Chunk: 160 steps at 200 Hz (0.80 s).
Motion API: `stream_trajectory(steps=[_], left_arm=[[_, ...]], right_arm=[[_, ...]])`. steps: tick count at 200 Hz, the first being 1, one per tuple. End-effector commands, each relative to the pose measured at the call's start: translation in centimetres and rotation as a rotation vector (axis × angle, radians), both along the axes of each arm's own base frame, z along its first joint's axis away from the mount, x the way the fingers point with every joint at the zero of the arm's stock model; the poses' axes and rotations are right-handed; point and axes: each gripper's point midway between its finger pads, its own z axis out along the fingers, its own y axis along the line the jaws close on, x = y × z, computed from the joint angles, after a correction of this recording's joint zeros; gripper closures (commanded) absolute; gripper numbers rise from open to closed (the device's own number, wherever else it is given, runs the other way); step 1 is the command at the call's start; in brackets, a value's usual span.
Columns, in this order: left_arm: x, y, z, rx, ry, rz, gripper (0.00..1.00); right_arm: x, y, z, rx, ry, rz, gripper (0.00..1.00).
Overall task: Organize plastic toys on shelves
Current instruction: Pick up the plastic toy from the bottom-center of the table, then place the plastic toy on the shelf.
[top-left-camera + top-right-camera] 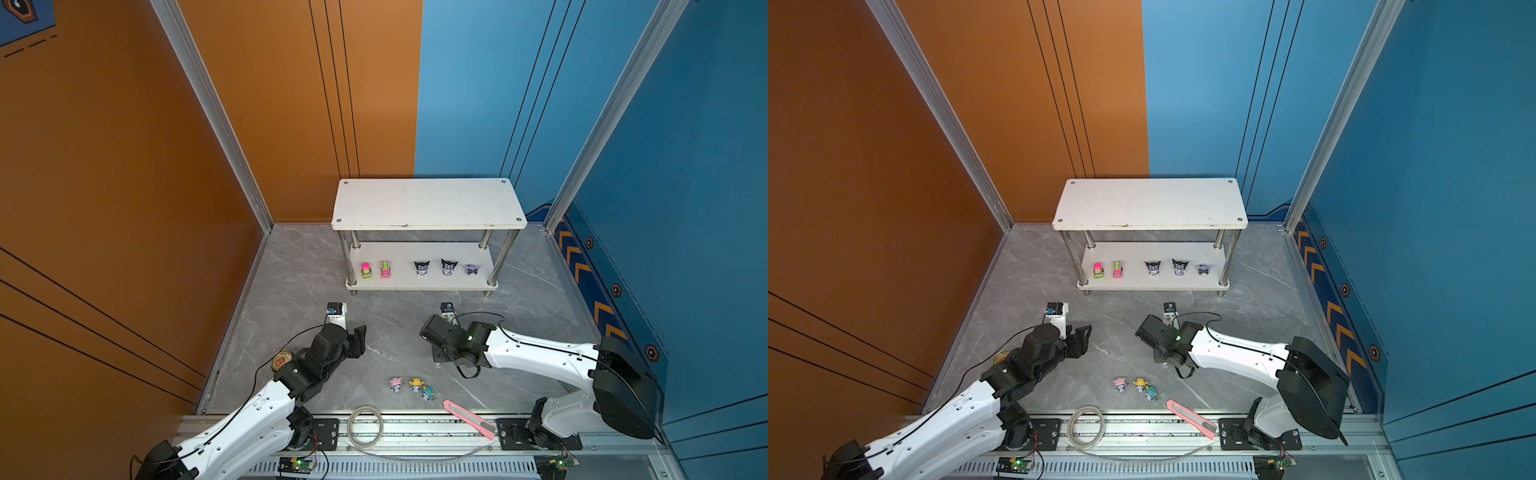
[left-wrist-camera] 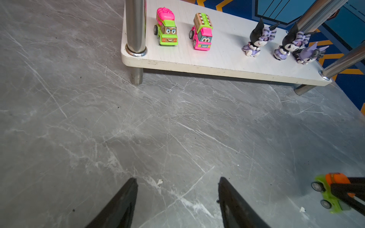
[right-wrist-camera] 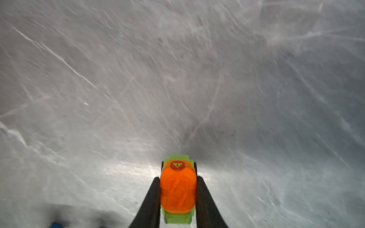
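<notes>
My right gripper (image 3: 178,177) is shut on an orange and green truck (image 3: 177,189), low over the grey floor; the left wrist view shows that truck (image 2: 327,197) between the black fingers (image 2: 353,187). My left gripper (image 2: 177,178) is open over bare floor, in front of the shelves (image 1: 428,203). On the lower board (image 1: 401,283) stand two pink and green trucks (image 1: 366,270) (image 1: 385,269) and three black-purple figurines (image 1: 422,268) (image 1: 449,267) (image 1: 471,269). Three pastel figurines (image 1: 396,384) (image 1: 415,384) (image 1: 427,392) lie on the floor near the front rail.
A pink utility knife (image 1: 468,418) and a coil of clear tubing (image 1: 365,426) lie on the front rail. A round gold tin (image 1: 281,360) sits beside the left arm. Orange and blue walls close in the floor on three sides. The top board carries nothing.
</notes>
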Motion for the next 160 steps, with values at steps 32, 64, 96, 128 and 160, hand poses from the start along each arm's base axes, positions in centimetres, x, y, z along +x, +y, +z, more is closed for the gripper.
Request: stream_trajectory(steps=[32, 64, 96, 128, 160], left_arm=[[0.1, 0.9, 1.0, 0.032, -0.021, 0.019, 0.33], [0.1, 1.5, 0.8, 0.037, -0.018, 0.035, 0.33], [0.2, 1.7, 0.6, 0.037, -0.007, 0.041, 0.33], [0.4, 1.8, 0.7, 0.039, -0.003, 0.044, 0.33], [0.4, 1.9, 0.3, 0.043, 0.008, 0.046, 0.33]], right_arm=[[6.5, 5.0, 3.2, -0.043, -0.048, 0.135, 0.78], [10.4, 7.8, 3.3, -0.074, -0.058, 0.182, 0.81], [13.9, 9.1, 3.3, -0.104, -0.091, 0.193, 0.82], [16.1, 9.6, 3.7, -0.126, -0.131, 0.191, 0.82], [17.3, 9.7, 3.6, -0.159, -0.157, 0.191, 0.82]])
